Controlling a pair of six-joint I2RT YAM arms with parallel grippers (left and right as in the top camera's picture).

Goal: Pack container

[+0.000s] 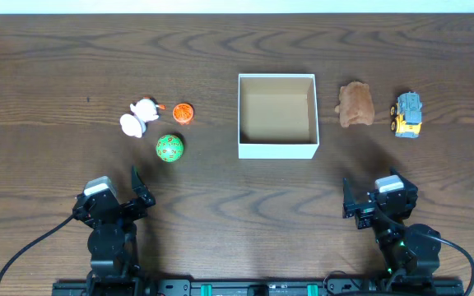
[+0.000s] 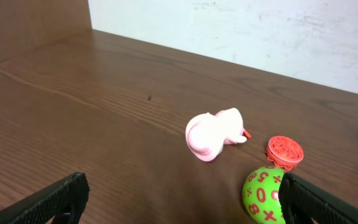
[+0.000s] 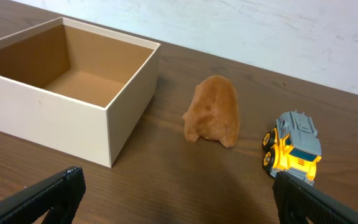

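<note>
Dark wood desk (image 1: 56, 66) from above. Container (image 1: 276, 150) at center, open side up. To its left: white toy (image 1: 141, 117), green ball (image 1: 169, 148). To its right: brown plush (image 1: 355, 104), yellow truck (image 1: 407, 114). Left pincer (image 2: 185, 199) & right pincer (image 3: 173, 199) both spread wide, gripping nothing.

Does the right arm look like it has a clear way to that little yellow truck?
Probably yes. The yellow truck stands alone on the table, apart from the brown plush, and nothing lies between it and the open right end effector.
</note>
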